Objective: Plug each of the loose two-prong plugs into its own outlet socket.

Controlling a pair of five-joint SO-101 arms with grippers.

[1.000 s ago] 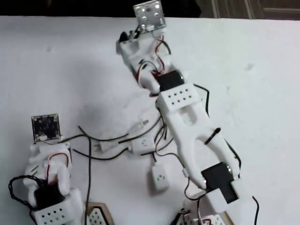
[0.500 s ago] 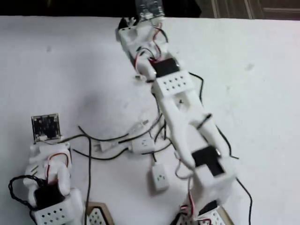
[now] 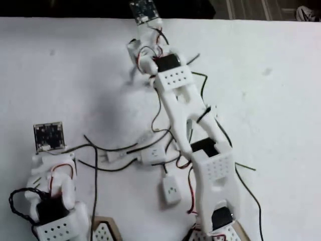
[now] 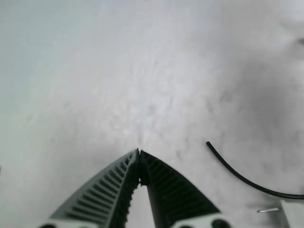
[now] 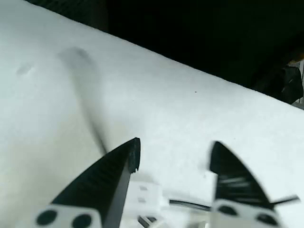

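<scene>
Two white outlet sockets lie mid-table, one (image 3: 170, 191) nearer the front and one (image 3: 153, 154) behind it. Two white two-prong plugs (image 3: 148, 135) (image 3: 108, 157) on black cables lie loose beside them. My right gripper (image 5: 173, 154) is open near the table's far edge. A small white plug-like piece (image 5: 142, 194) with a black cable lies low between its fingers; I cannot tell if they touch it. The right arm (image 3: 175, 95) stretches across the table. My left gripper (image 4: 138, 154) is shut on nothing over bare table, with a plug's prong (image 4: 268, 209) to one side.
Black cables (image 3: 95, 165) loop across the table's middle between the two arms. The left arm (image 3: 52, 191) sits at the front left corner. Bare white table (image 3: 60, 75) spreads to the far left and to the right (image 3: 281, 110).
The right arm has stretched farther toward the table's far edge and swung slightly left; its elbow has moved away from the front. The left arm, plugs and sockets have not moved.
</scene>
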